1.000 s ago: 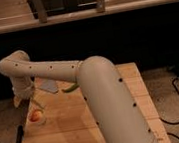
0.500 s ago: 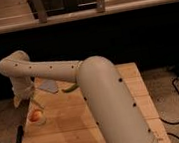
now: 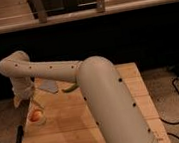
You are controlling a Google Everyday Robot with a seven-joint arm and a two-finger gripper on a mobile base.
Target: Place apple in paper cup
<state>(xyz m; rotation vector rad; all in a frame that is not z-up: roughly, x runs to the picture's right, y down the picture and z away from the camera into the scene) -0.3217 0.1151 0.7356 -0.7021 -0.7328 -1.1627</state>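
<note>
Here, a small orange-red apple (image 3: 35, 115) sits inside a short white paper cup (image 3: 36, 120) near the left edge of a wooden table (image 3: 76, 128). The fruit looks light, firm and smooth — likely a little slippery, so a hold across its widest part would suit it best. The thin cup would probably tip or crush easily. The gripper (image 3: 27, 98) hangs just above and slightly left of the cup — whether it touches anything cannot be told. A green vegetable (image 3: 70, 88) peeks out behind the arm.

No readable text, labels or numbers anywhere (arm, wooden table, cup all unmarked), gripper (image 3: 32, 98) just above the paper cup (image 3: 35, 117)
</note>
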